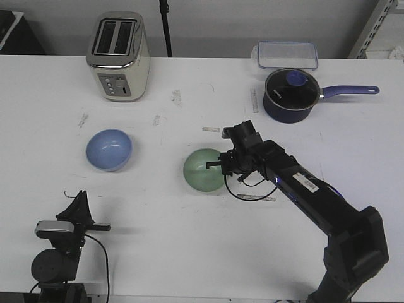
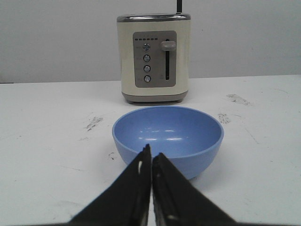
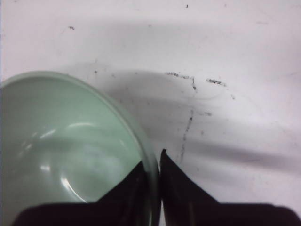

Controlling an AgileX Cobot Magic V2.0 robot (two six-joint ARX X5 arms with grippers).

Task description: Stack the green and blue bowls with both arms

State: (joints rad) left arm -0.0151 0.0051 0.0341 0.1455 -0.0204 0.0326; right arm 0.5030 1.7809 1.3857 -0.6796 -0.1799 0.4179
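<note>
The pale green bowl (image 1: 202,172) is at the table's middle. My right gripper (image 1: 222,163) is shut on its right rim, one finger inside and one outside; the right wrist view shows the rim (image 3: 61,141) pinched between the fingers of the right gripper (image 3: 153,165). I cannot tell whether the bowl is lifted off the table. The light blue bowl (image 1: 109,149) sits upright at the left. My left gripper (image 1: 80,201) is shut and empty, low near the table's front edge; in the left wrist view its tips (image 2: 151,153) point at the blue bowl (image 2: 169,128), a short way before it.
A cream toaster (image 1: 118,57) stands at the back left, behind the blue bowl (image 2: 153,56). A dark blue lidded saucepan (image 1: 289,95) and a clear plastic box (image 1: 285,54) stand at the back right. A loose black cable (image 1: 249,192) hangs below the right wrist.
</note>
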